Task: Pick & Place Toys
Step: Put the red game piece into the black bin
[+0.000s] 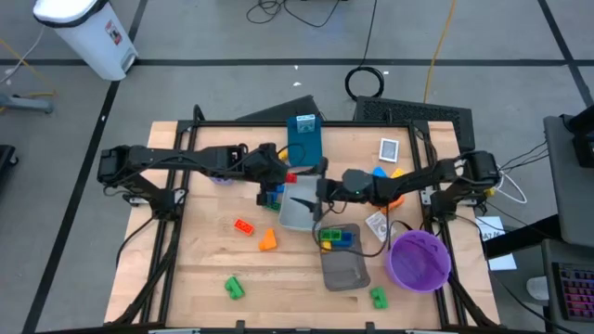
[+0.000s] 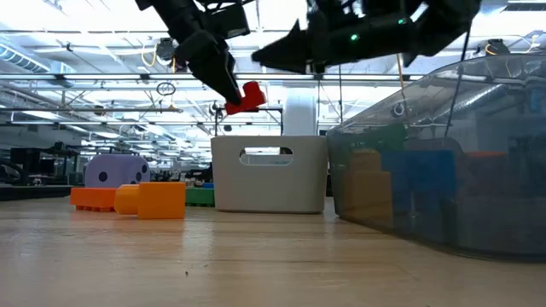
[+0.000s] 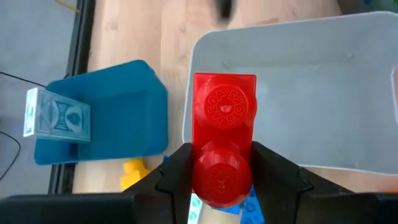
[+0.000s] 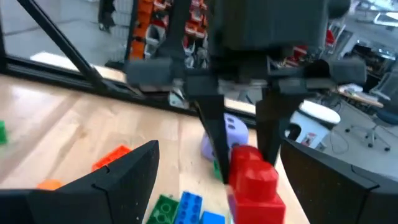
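So, going from the near edge of the table back, with the pale grey tray as the anchor:

near edge: two green bricks (image 1: 233, 288) and (image 1: 378, 297) sit well in front of the pale grey tray (image 1: 299, 211); only the high view catches them both.
purple bowl (image 1: 419, 260): off to the right arm's side of the tray, nearer the front.
dark grey tray (image 1: 342, 269): right in front of the pale tray, with green, yellow and blue bricks (image 1: 336, 237) at its far end. The low view shows them blurred through its wall.
loose bricks: a red one (image 1: 244, 226) and an orange one (image 1: 267, 240) lie on the wood on the left arm's side of the tray.
left gripper (image 3: 221, 171): pinching the red brick (image 3: 224, 134) between its fingers, up in the air over the tray's far left corner. The left wrist view looks down past the brick into the bare tray.
right gripper (image 4: 205, 180): fingers spread wide, holding nothing, hovering above the tray and facing the left gripper. Its own camera sees the red brick head-on.
purple die (image 2: 116, 170): on the left arm's side of the tray, clear in the low view.
blue box (image 3: 102, 121): just past the tray's far edge.
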You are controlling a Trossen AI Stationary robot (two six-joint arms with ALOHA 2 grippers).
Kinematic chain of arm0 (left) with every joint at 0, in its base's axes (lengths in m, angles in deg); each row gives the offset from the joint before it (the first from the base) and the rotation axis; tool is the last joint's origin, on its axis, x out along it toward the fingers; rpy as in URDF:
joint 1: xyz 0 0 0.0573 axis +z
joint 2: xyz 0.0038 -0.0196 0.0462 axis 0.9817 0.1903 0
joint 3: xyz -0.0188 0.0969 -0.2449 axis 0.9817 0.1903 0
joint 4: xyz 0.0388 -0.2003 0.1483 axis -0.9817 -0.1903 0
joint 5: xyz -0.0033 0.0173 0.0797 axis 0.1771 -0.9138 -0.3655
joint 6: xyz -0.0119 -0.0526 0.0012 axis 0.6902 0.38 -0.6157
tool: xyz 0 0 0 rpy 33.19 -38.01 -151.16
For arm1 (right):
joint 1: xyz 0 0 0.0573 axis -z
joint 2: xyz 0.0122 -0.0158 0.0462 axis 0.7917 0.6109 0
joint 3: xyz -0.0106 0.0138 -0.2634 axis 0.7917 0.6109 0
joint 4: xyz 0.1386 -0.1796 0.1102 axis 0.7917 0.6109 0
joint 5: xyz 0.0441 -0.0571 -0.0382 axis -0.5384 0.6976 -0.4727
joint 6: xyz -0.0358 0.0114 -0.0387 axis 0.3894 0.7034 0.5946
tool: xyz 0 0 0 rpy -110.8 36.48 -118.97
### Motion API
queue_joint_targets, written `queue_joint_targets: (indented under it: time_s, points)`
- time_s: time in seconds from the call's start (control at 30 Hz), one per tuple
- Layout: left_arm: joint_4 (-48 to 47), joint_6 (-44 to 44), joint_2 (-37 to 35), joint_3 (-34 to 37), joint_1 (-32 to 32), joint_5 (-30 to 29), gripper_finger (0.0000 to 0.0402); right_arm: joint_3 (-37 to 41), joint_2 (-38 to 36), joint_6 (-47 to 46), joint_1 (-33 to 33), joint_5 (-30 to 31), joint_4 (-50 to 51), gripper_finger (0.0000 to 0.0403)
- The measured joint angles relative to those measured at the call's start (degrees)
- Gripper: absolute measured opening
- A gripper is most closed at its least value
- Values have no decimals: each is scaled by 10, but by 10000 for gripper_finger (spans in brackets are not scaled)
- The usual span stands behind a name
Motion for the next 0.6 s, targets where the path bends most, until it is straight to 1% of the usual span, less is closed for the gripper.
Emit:
queue_joint_targets:
  time_s: [0.23,0.33,0.6]
  points:
    - [3,-12,0,0,-17,-36,147,-5,24,-46,32,-1,0,325]
    - [18,-15,0,0,-21,-38,147,-5,32,-49,40,-1,1,325]
    - [19,-25,0,0,-22,-38,147,-5,38,-50,46,-2,0,323]
